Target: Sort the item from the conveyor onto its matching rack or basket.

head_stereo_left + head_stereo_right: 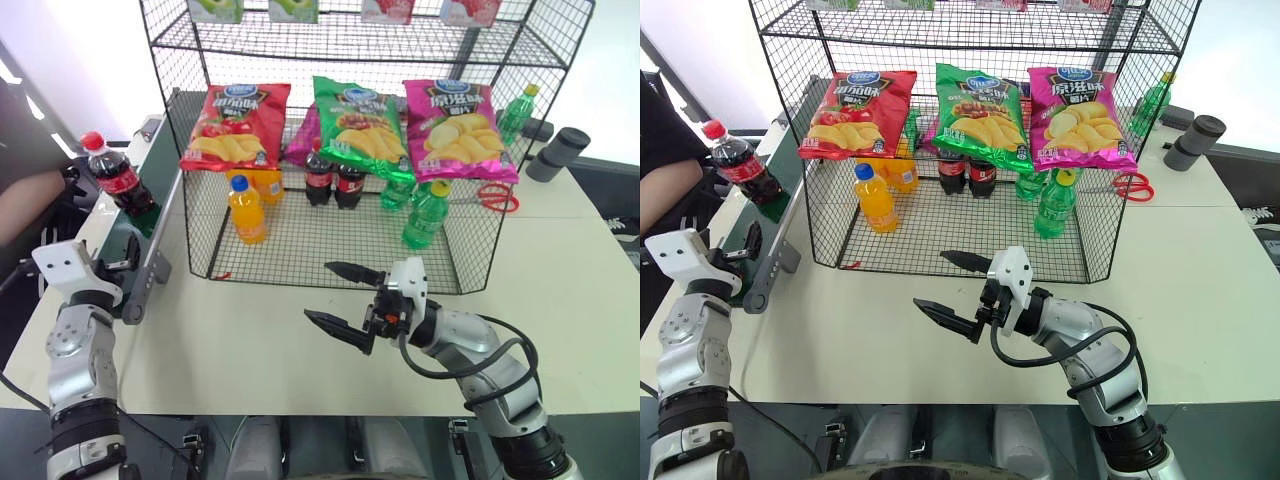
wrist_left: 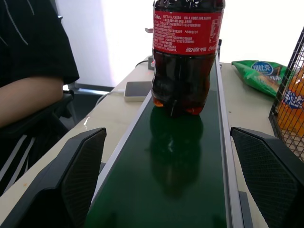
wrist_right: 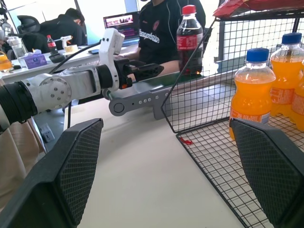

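At the near end of the conveyor (image 1: 150, 215), the left gripper (image 1: 735, 250) sits level and points along the belt, its two black fingers (image 2: 78, 166) spread wide on either side of the dark green strip and holding nothing. Further up the belt, the cola bottle (image 1: 115, 175) stands upright, apart from the fingers, with a stretch of bare belt between them. Beside the belt sits a person (image 2: 28, 71) in a black top, forearm close to the rail.

Over the pale table (image 1: 250, 360), the right gripper (image 1: 345, 298) hovers in front of the rack (image 1: 330, 250), pointing across toward the robot's left, jaws released and empty. Open tabletop lies between it and the conveyor's end.

On the rack's floor stand orange soda bottles (image 1: 247, 210), two small cola bottles (image 1: 333, 182) and green bottles (image 1: 425, 215). Red, green and pink crisp bags (image 1: 355, 125) hang across its front. Red scissors (image 1: 490, 197) lie on the table at the rack's right side.
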`<state>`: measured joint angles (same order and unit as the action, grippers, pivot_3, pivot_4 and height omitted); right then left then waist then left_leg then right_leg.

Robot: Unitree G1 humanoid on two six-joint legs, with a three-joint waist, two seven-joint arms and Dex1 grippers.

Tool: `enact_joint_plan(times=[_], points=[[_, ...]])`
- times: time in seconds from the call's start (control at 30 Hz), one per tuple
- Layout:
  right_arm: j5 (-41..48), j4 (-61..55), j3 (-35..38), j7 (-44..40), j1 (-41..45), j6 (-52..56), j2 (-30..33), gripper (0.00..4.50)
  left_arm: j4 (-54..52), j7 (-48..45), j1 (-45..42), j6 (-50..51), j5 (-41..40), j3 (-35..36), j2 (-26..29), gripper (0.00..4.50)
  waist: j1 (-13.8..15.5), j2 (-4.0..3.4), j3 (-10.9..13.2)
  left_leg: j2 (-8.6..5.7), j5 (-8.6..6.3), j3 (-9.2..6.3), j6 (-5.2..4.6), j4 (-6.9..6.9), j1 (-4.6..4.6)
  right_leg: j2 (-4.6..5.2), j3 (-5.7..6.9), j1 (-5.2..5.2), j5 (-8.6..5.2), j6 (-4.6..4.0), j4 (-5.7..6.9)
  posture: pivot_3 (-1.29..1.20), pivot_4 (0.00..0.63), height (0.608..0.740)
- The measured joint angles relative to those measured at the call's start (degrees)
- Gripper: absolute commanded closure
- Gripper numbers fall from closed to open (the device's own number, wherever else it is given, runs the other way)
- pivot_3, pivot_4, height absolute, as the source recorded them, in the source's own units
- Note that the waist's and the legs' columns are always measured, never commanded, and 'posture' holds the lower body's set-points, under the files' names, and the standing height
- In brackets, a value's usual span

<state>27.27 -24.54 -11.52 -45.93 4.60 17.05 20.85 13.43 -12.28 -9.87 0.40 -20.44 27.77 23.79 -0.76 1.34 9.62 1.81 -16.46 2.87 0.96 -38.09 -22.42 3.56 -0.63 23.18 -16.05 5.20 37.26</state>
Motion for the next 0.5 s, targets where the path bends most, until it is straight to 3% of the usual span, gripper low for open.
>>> enact_joint_plan(times=[0.5], points=[[0.8, 0.0, 0.0, 0.1, 0.0, 0.2, 0.0, 0.06, 1.0, 0.2, 0.0, -2.1, 0.1, 0.1, 0.0, 0.0, 0.0, 0.0, 0.0, 0.0, 0.0, -0.01, 0.0, 0.0, 0.0, 0.03, 0.0, 0.0, 0.0, 0.0, 0.0, 0.0, 0.15, 0.74]])
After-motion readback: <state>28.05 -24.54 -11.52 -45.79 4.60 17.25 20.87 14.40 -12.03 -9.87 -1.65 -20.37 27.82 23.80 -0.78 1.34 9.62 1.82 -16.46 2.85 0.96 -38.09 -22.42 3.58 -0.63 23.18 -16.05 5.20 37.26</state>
